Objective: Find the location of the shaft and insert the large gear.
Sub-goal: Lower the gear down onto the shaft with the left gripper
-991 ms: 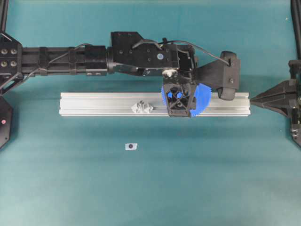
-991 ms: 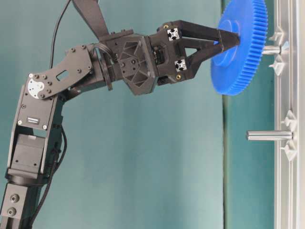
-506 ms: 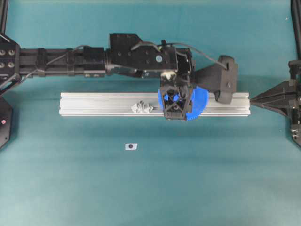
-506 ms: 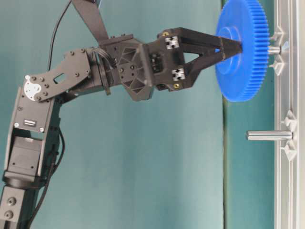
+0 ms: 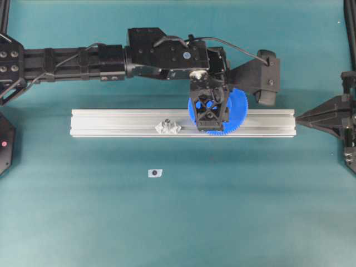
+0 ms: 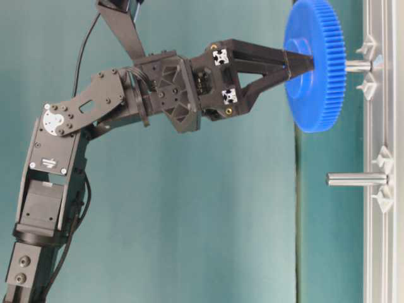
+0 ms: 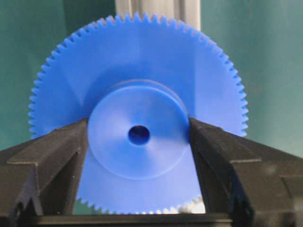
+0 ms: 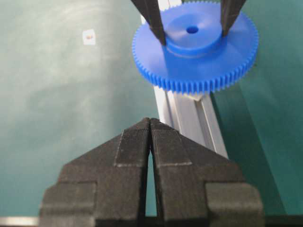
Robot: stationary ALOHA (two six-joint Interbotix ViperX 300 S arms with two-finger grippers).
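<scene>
Your left arm holds the large gear [image 5: 218,110] over the aluminium rail [image 5: 111,122].

Overhead view: your left arm reaches from the left edge to above the rail, and the left gripper [image 5: 209,114] points down at the gear. A pin with clear mounts [image 5: 167,127] stands on the rail, left of the gear.
Table-level view: the gear [image 6: 314,65] faces the rail [image 6: 382,252]. A metal pin [image 6: 356,65] shows between gear and rail; you cannot tell if it is in the hole. The second pin [image 6: 355,179] is free.
Left wrist view: both fingers [image 7: 52,156] clamp the gear's hub [image 7: 137,135].
Right wrist view: the right gripper [image 8: 149,127] is pressed closed, holding nothing, near the rail [image 8: 189,118].
</scene>
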